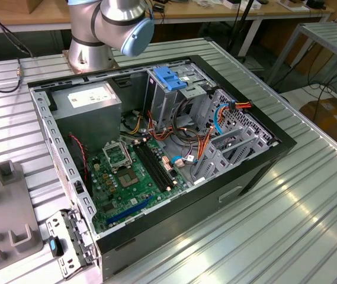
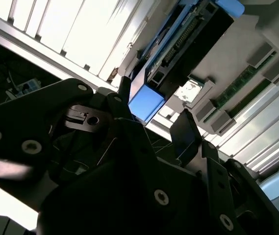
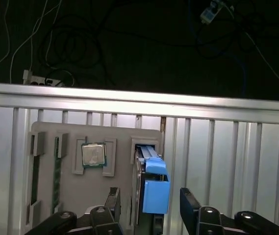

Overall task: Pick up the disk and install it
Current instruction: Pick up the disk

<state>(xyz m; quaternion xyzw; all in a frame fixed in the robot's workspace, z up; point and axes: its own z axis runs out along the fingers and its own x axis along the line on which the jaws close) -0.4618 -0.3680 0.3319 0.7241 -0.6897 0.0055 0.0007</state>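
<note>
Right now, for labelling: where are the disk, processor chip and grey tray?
disk (image 3: 155, 196), first wrist view, blue side rail.
processor chip (image 3: 93, 154), first wrist view, its metal lid.
grey tray (image 3: 123, 166), first wrist view, bare patch between chip and disk.

Silver arm (image 1: 112, 23), pale-blue joint cap (image 1: 137, 36); black hand (image 3: 150, 203) (silver screws (image 2: 158, 197) throughout).

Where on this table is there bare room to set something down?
Bare table lies beyond the computer case toward the exterior view's right. Crowded: the case's inside, packed with cables, and the grey tray, where the open gripper straddles the disk.
</note>
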